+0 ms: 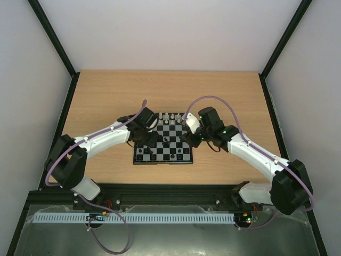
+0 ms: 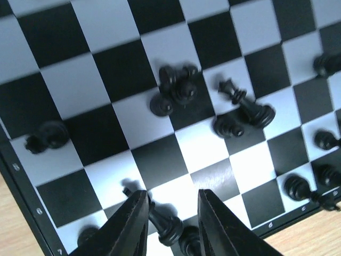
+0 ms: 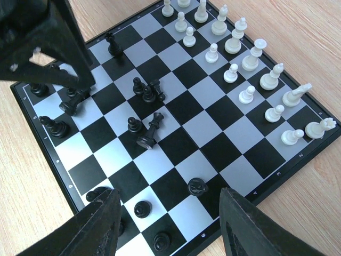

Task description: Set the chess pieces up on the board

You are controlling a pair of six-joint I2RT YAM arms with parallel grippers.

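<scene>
- Our left gripper (image 2: 172, 196) has its jaws only narrowly apart. One finger stands on each side of a black piece (image 2: 164, 224) that leans near the numbered edge of the board (image 2: 96, 21). We cannot tell whether either finger touches it.
- Our right gripper (image 3: 169, 193) has its jaws spread wide with nothing between them, and it hangs over the board's near right part.
- Just beyond the left gripper, in the left wrist view, a tight knot of black pieces (image 2: 178, 88) crowds around one dark square. Beside the knot, one more lies tipped over against a smaller one.
- In the right wrist view, other black ones sit along the near edge and the left corner, some upright and some on their sides. The left gripper hangs over that corner.
- The white pieces (image 3: 248, 93) stand upright in two rows along the board's far edge.
- The board lies flat in the middle of the wooden table (image 1: 106, 101), between the two grippers, which reach in from either side.
</scene>
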